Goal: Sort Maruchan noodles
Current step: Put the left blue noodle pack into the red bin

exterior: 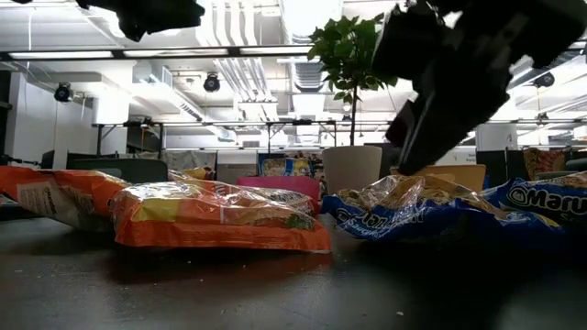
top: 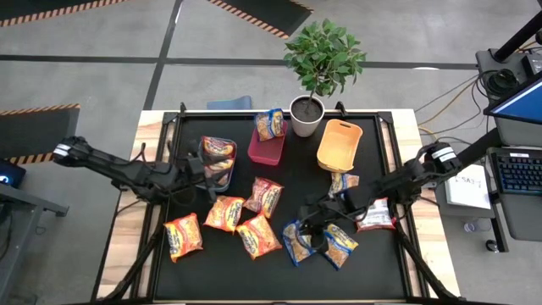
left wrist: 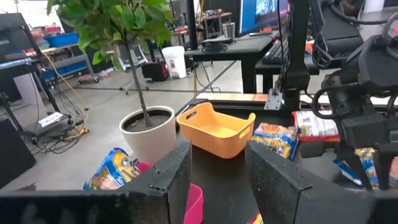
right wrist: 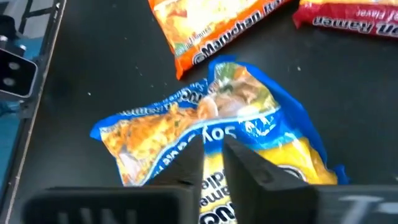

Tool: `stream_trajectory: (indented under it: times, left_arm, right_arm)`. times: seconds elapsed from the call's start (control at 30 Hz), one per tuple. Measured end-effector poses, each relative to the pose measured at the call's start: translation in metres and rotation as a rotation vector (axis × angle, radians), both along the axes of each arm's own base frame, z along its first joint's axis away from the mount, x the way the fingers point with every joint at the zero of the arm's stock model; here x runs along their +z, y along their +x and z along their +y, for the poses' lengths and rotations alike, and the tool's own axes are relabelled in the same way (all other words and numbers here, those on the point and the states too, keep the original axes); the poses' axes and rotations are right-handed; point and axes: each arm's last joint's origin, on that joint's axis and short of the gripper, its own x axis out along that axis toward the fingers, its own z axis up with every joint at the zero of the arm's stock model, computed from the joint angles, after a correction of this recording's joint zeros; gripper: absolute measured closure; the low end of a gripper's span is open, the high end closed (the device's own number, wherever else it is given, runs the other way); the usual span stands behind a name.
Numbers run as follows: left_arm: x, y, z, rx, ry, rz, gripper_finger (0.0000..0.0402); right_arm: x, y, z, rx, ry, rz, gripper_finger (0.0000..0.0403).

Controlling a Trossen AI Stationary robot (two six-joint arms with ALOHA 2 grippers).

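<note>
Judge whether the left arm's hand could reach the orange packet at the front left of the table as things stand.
Probably yes: the left hand hangs open near the bin of packets, and the orange packet lies uncovered close by.

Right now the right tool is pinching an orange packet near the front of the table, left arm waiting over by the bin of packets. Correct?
Not quite. The packet in the right tool is a blue-yellow packet, not orange; the right wrist view shows the fingers closed on its crumpled edge. The rest holds: it is near the table's front, and the left tool waits by the bin of packets.
</note>
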Motion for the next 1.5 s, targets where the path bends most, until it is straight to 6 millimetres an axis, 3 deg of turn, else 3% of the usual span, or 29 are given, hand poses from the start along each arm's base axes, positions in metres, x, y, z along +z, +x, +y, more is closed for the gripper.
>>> stream_trajectory:
  times: [0.1, 0.4, 0.8, 1.17, 1.5]
  left_arm:
    - [-0.003, 0.003, -0.001, 0.001, -0.001, 0.014, 0.0267]
    - [-0.012, 0.012, -0.004, 0.009, -0.053, 0.034, 0.0267]
    - [-0.022, 0.025, -0.008, 0.0, -0.095, 0.043, 0.0267]
    - [-0.031, 0.035, -0.012, -0.011, -0.117, 0.059, 0.0267]
    - [-0.041, 0.045, -0.017, -0.083, -0.157, 0.083, 0.0267]
  right_arm:
    - [-0.005, -0.002, -0.002, -0.016, -0.005, -0.036, 0.0389]
    - [-0.006, -0.001, -0.005, -0.026, -0.065, -0.082, 0.0394]
    - [-0.036, 0.015, -0.005, -0.042, -0.07, -0.087, 0.0394]
    - [-0.035, 0.022, -0.042, -0.338, -0.262, -0.114, 0.0394]
    - [-0.021, 0.025, -0.053, -0.357, -0.269, -0.151, 0.0394]
